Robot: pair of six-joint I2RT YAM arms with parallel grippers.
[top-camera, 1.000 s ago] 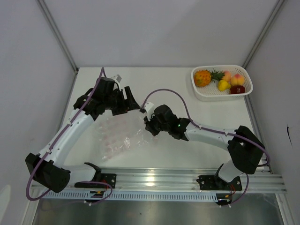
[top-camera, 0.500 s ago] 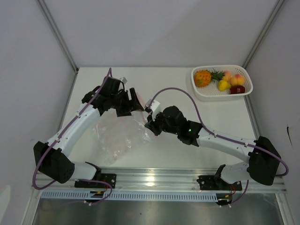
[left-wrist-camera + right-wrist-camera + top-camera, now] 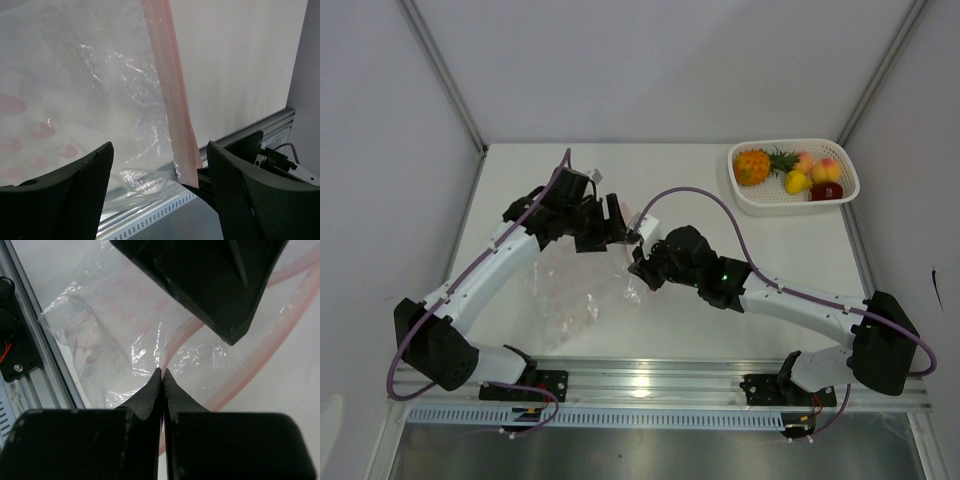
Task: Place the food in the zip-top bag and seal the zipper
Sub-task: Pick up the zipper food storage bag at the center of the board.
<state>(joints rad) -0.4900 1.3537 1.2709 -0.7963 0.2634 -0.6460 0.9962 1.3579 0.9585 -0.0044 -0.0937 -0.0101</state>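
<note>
So in the last second the left gripper [image 3: 617, 220] has shifted only a little at the mouth of the zip-top bag [image 3: 575, 290], which was already bunched mid-table. Looks like they're prepping to open it, with the food [image 3: 790, 172] untouched in the white basket [image 3: 750, 203]. Left fingers are spread wide around the pink zipper [image 3: 172, 100], while the raised right gripper [image 3: 162, 374] pinches the pink edge of the bag's mouth, fingers pressed together.
</note>
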